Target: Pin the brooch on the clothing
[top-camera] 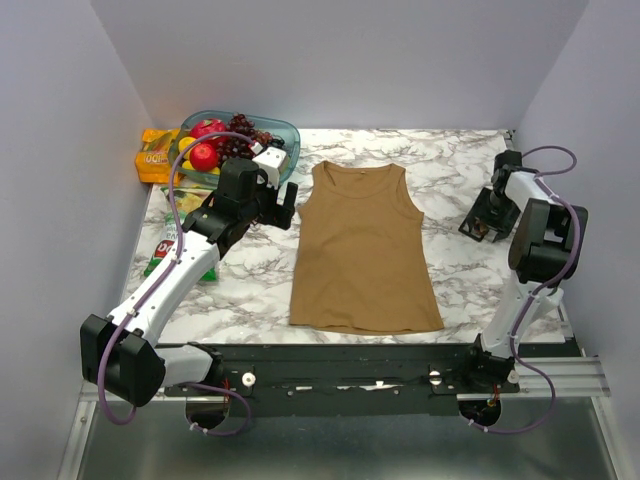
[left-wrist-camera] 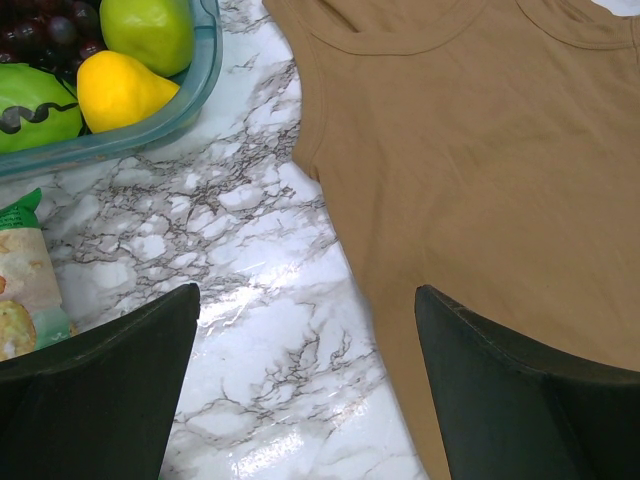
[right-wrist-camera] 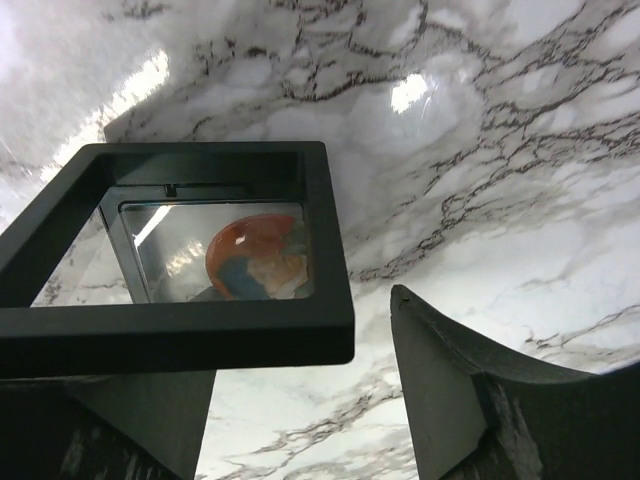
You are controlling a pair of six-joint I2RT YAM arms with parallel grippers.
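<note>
By the right edge of the desk [top-camera: 450, 170], toward its far corner, the brooch [right-wrist-camera: 258, 255] sits inside a black frame [right-wrist-camera: 200, 335], just ahead of your right gripper [right-wrist-camera: 285, 390]; its fingers stand apart, nothing clamped. The clothing [top-camera: 362, 250] lies flat mid-desk, neck toward the far edge, hem toward the near one, well apart to the brooch's left; your left gripper [left-wrist-camera: 305, 300], also spread, hovers at its left edge by the armhole; your right arm is clearly nearer the brooch.
</note>
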